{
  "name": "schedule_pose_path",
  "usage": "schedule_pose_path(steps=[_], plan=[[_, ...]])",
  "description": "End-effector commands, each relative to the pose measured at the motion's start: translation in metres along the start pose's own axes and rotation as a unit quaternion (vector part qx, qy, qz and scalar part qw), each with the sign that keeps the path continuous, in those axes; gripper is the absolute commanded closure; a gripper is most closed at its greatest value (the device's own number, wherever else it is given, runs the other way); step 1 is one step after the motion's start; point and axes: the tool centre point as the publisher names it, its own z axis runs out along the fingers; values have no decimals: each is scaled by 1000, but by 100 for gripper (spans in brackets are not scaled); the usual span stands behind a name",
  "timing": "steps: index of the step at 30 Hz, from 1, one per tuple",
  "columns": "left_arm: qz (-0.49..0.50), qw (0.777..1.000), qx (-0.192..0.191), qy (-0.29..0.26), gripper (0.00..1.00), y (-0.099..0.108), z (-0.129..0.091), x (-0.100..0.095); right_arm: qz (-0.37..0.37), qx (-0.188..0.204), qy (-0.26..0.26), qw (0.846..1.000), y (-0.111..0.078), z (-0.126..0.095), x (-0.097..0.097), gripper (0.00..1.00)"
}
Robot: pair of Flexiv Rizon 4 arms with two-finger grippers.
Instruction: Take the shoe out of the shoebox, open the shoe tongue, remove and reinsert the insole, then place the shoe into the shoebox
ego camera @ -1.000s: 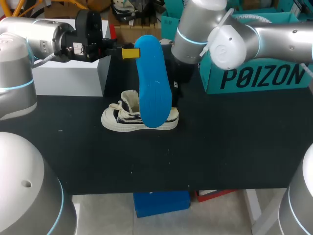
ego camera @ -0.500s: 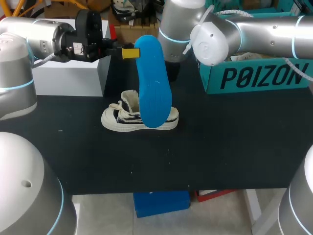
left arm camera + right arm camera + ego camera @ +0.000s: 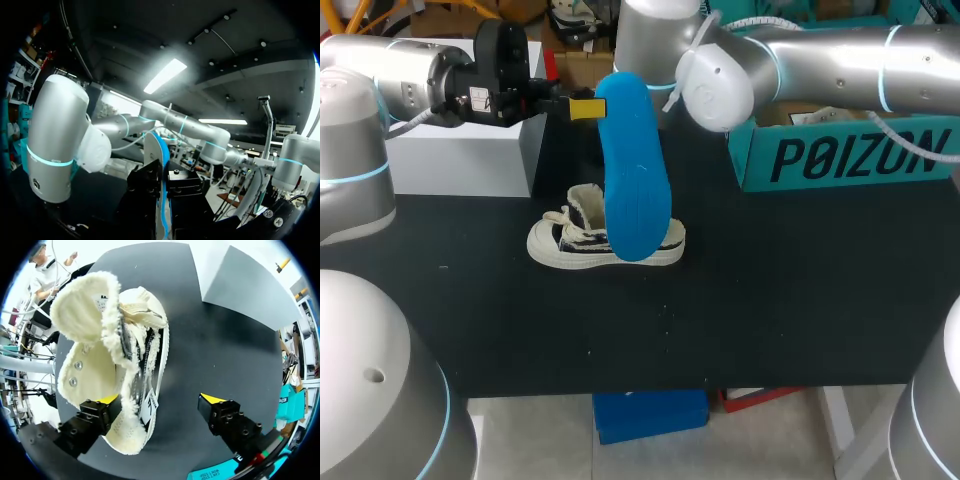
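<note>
Step in hand: the insole (image 3: 635,190) is out of the shoe (image 3: 605,245), so by my reading we sit between "remove" and "reinsert".
Left gripper: the left gripper (image 3: 582,108), upper left of centre in the head view, pinches the blue insole by its upper end. The left wrist view shows the insole's thin edge (image 3: 161,165) clamped between the dark fingers.
Insole: it hangs upright, long and blue. In the head view its lower end overlaps the shoe, and I cannot tell whether it touches it or hangs just in front.
Shoe: it stands on its sole on the black table (image 3: 770,300), left of centre in the head view. The right wrist view shows it (image 3: 115,365) from above, mouth spread wide with the fleecy lining showing.
Right gripper: in the head view it is hidden behind the blue insole, at upper middle. Its own view shows the right gripper (image 3: 160,401) holding nothing, fingers spread wide; one yellow tip is over the shoe's edge and the other over bare table.
Shoebox: the teal shoebox (image 3: 840,160) is at upper right in the head view, well apart from the shoe.
Other: a white box (image 3: 460,150) stands at upper left, behind the left gripper.
Next move calls for: lowering the insole toe-first into the open mouth. It looks thin and likely to flex, so I'd want the right gripper steadying the shoe or holding the opening wide while it slides in.
Still to do: seating the insole, then putting the shoe into the shoebox.
</note>
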Motion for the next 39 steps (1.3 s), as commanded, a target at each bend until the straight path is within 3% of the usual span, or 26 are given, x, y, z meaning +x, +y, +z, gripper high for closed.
schedule_pose_path(steps=[1,19,20,21,22,23,39], plan=[[1,1000,1,-2,100,1,1,1,0,10,5,1000,9,6,-5,0],[1,1000,1,-2,100,1,1,1,8,10,15,1000,8,23,2,0],[1,1000,1,-2,100,1,1,1,9,11,13,1000,7,23,2,46],[1,1000,1,-2,100,1,1,1,9,11,13,1000,7,24,2,64],[1,1000,1,-2,100,1,1,1,9,11,13,1000,7,24,1,75],[1,1000,1,-2,100,1,1,1,8,11,14,1000,8,25,2,100],[1,1000,1,-2,100,1,1,1,1,10,26,1000,9,32,3,100]])
